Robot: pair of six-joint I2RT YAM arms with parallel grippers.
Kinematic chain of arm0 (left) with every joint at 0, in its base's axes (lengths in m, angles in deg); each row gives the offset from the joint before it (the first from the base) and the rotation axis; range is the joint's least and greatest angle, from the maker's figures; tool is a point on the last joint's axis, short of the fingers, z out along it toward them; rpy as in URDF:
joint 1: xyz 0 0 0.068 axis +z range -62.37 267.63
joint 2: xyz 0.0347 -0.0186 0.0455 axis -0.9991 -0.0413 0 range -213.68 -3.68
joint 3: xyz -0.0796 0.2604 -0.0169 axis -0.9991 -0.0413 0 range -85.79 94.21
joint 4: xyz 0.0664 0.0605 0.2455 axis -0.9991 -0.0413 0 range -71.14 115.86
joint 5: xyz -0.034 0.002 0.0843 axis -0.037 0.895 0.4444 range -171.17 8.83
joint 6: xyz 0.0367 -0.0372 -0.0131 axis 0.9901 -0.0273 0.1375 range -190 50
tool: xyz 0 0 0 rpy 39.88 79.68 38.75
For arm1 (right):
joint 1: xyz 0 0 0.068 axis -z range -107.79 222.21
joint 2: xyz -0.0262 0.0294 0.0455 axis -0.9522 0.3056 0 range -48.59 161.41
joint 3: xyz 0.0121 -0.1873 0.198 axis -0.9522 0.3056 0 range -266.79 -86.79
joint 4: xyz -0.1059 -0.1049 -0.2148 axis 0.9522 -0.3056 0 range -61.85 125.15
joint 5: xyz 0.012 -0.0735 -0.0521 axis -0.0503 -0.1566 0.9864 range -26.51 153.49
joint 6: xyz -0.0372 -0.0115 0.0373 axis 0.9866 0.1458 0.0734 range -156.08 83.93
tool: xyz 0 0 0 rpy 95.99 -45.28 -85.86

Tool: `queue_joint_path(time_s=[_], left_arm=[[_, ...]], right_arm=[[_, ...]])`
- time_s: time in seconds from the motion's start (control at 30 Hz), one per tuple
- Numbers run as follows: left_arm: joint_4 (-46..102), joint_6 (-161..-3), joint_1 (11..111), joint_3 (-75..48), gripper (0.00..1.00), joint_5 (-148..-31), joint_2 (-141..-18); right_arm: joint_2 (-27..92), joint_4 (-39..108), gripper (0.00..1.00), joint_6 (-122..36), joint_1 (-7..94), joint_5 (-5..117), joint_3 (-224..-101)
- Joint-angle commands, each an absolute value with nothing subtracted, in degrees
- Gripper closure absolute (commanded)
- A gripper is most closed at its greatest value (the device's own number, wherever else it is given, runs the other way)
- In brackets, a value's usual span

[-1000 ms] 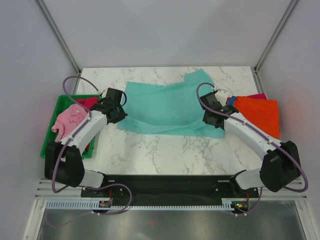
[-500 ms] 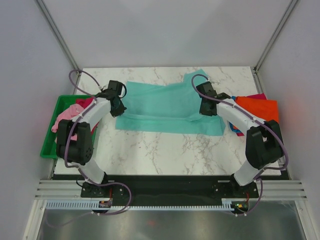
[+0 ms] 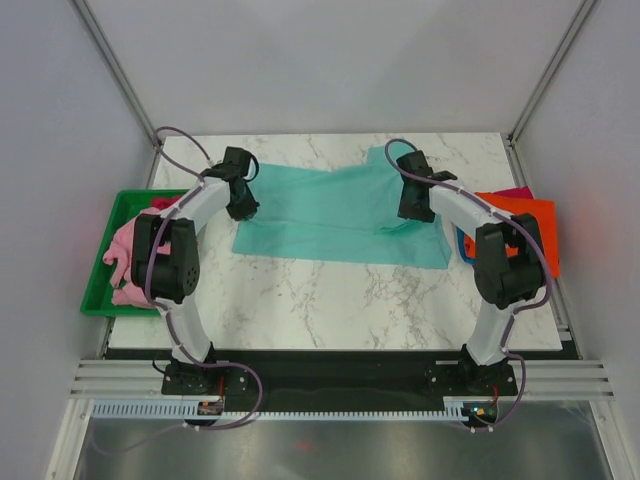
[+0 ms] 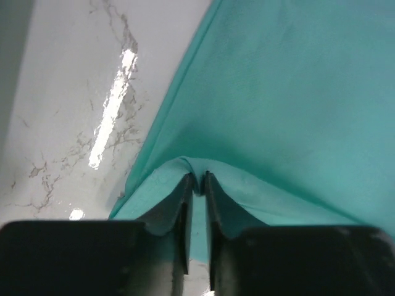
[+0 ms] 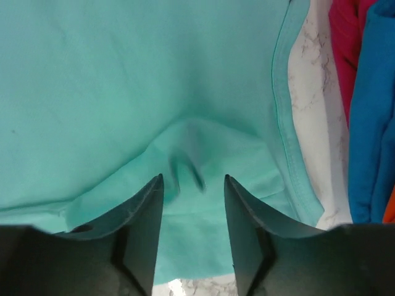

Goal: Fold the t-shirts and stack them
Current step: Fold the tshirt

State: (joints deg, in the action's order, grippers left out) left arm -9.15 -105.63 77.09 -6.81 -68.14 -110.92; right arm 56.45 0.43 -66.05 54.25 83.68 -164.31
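Note:
A teal t-shirt lies spread across the middle of the marble table, its near part folded over toward the back. My left gripper sits at the shirt's left edge. In the left wrist view its jaws are open by a narrow gap, with a raised ridge of the teal t-shirt between the tips. My right gripper is over the shirt's right part. Its jaws stand open, with a loose crease of the teal t-shirt lying between them.
Folded orange, magenta and blue shirts lie at the table's right edge, just right of my right gripper. A green tray off the left edge holds a pink shirt and a red one.
Both arms moved toward the back, carrying the teal shirt's near edge over itself. Both grippers, shut on the cloth before, have parted their jaws.

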Motion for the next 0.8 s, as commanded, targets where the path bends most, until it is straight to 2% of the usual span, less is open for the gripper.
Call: queue_joint_path(time_s=[0.0, 0.03, 0.07, 0.13, 0.17, 0.3, 0.4, 0.53, 0.67, 0.77], left_arm=[[-11.0, -102.1, 77.9, 0.0, 0.72, -72.7, -113.7], [-12.4, -101.7, 78.0, 2.2, 0.53, -73.3, -114.7], [-15.9, -101.1, 78.0, 4.5, 0.45, -73.5, -116.1], [-18.3, -100.1, 78.0, 10.6, 0.32, -73.8, -116.5], [-19.6, -99.5, 78.0, 12.2, 0.3, -73.0, -115.7], [-20.6, -97.1, 78.0, 13.1, 0.27, -70.9, -109.8], [-20.5, -96.6, 78.0, 7.6, 0.27, -69.8, -104.4], [-16.4, -99.6, 78.1, -5.0, 0.28, -69.0, -97.4], [-9.4, -104.2, 79.0, -21.2, 0.28, -70.9, -90.3], [-6.0, -106.7, 79.7, -27.1, 0.28, -71.4, -88.0]], right_arm=[[59.3, 0.6, 0.46, -63.4, 56.3, 82.4, -169.7], [60.2, 0.3, 0.36, -63.0, 57.2, 82.4, -173.2], [62.0, -0.2, 0.26, -62.4, 58.1, 81.3, -175.5], [64.0, -3.2, 0.18, -60.6, 61.1, 79.0, -183.9], [64.8, -4.5, 0.18, -60.2, 62.0, 76.4, -186.5], [60.3, -5.8, 0.15, -58.6, 62.6, 72.0, -189.1], [53.2, -2.7, 0.11, -59.9, 61.5, 67.6, -179.7], [42.3, 4.5, 0.06, -62.9, 58.9, 63.9, -159.8], [38.2, 6.3, 0.04, -65.2, 58.4, 61.4, -150.7], [33.3, 7.1, 0.02, -66.4, 58.8, 64.6, -144.3]])
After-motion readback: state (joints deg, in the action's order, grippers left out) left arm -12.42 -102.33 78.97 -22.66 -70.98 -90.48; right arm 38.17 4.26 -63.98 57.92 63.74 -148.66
